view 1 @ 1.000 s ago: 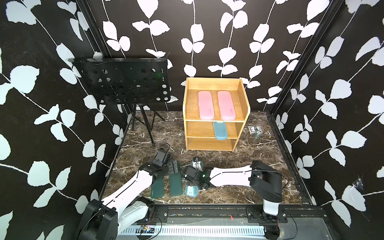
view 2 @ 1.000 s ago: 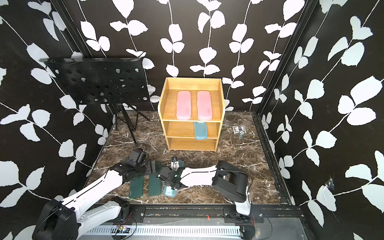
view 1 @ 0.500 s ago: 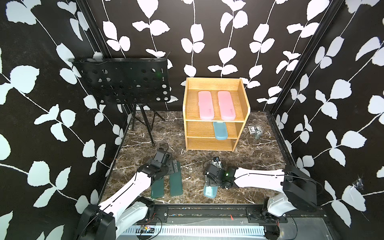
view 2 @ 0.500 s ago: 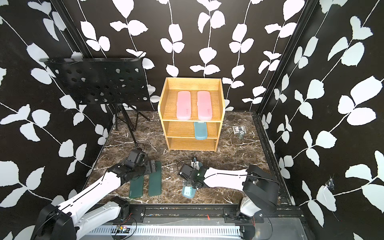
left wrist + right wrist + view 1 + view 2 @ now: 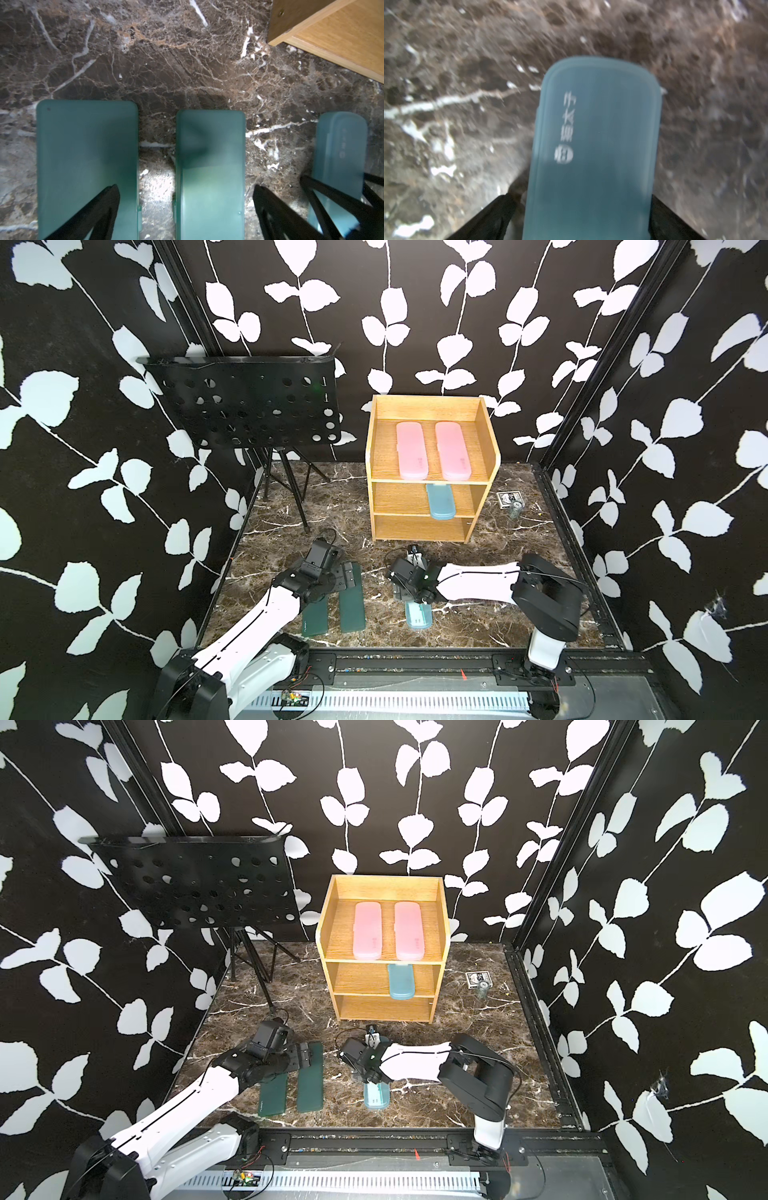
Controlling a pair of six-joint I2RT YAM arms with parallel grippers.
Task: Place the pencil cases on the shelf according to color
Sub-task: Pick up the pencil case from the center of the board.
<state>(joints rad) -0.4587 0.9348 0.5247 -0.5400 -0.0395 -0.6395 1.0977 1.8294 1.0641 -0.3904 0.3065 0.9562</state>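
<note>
The right gripper (image 5: 581,199) has its jaws spread wide, and its fingers (image 5: 500,209) stand on either side of a light blue case (image 5: 598,124). I judge therefore that it is not yet grasping this case, low over the marble table (image 5: 478,626) in front of the shelf (image 5: 492,448). The left gripper (image 5: 186,193) is released and empty, above the two green cases (image 5: 352,605), which lie side by side on the table. On the shelf, the top tier has both pink cases (image 5: 410,450). The middle tier has one blue case (image 5: 441,502), which sticks out a little over the front edge, and the bottom tier is empty. So half is done; one blue and two green remain. The case at the right gripper carries a column of white characters and a round mark, too blurred for reading
</note>
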